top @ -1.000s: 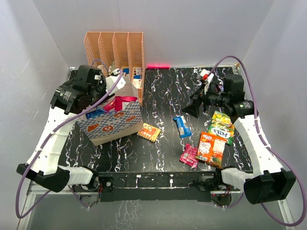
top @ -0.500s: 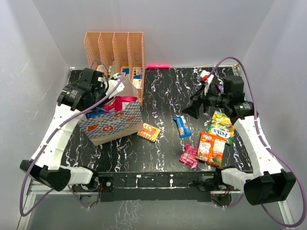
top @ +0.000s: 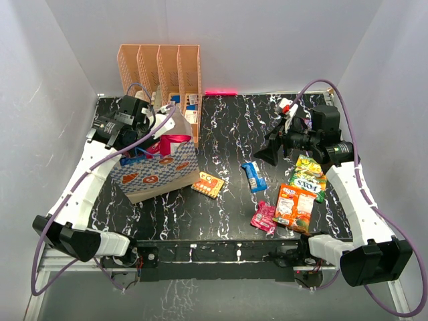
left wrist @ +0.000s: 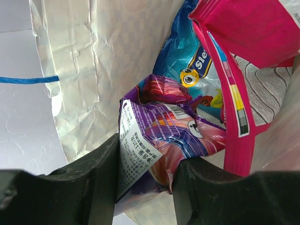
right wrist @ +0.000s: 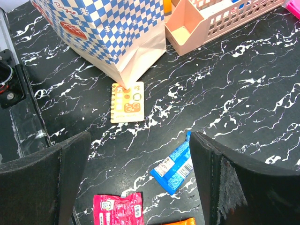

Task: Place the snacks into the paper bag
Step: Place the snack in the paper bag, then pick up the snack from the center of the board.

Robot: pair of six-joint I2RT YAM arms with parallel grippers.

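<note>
The paper bag (top: 157, 168) stands at the left, blue-checkered with donut prints. My left gripper (top: 147, 139) reaches into its mouth, partly open around a purple snack packet (left wrist: 159, 136) held between both fingers (left wrist: 93, 178). Beside it inside the bag (left wrist: 89, 70) lie a magenta packet (left wrist: 253, 28) and a blue packet (left wrist: 197, 70). My right gripper (top: 266, 151) hangs open and empty above the table, over a blue snack (right wrist: 174, 166). On the table lie that blue snack (top: 253, 176), a pink one (top: 263, 217), an orange one (top: 294, 207), a green-yellow one (top: 307, 177) and a small orange card-like packet (top: 208, 184).
A peach perforated file rack (top: 160, 67) stands right behind the bag, touching it, and also shows in the right wrist view (right wrist: 220, 18). White walls close in the black marble table (top: 221, 127) on three sides.
My left wrist has moved down and tipped further into the bag's mouth with the purple packet. The right arm has not moved.
</note>
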